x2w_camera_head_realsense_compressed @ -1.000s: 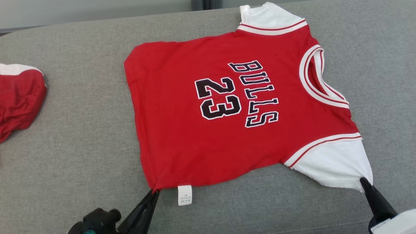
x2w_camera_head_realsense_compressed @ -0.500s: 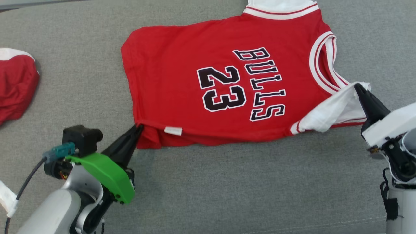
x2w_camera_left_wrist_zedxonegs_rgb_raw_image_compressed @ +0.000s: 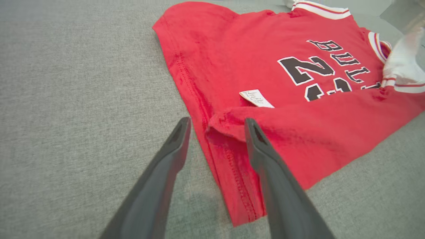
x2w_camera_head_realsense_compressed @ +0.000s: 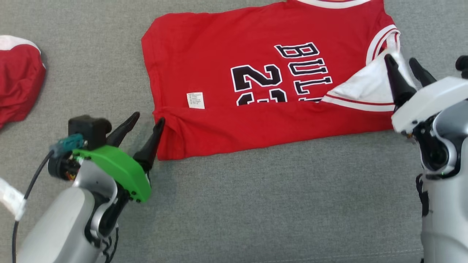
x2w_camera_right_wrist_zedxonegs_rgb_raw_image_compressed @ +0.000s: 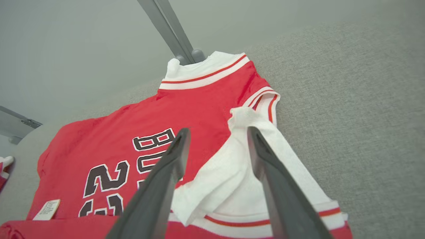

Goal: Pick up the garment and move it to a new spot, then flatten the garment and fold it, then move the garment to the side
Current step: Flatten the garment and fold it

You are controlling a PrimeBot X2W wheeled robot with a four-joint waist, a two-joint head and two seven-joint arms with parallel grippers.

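One fold lies across the garment [x2w_camera_head_realsense_compressed: 219,54]; my left gripper [x2w_camera_head_realsense_compressed: 149,117] and right gripper [x2w_camera_head_realsense_compressed: 399,58] gape apart; further folding, sidelining remain.

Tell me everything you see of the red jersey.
The red jersey is soft knit, with black BULLS 23 lettering and white striped trim. It lies on the grey surface, near edge folded over the print, half hiding the number; a care label shows and a white sleeve is flipped onto the chest. The open left end effector sits at the folded hem corner, the open right end effector over the sleeve.
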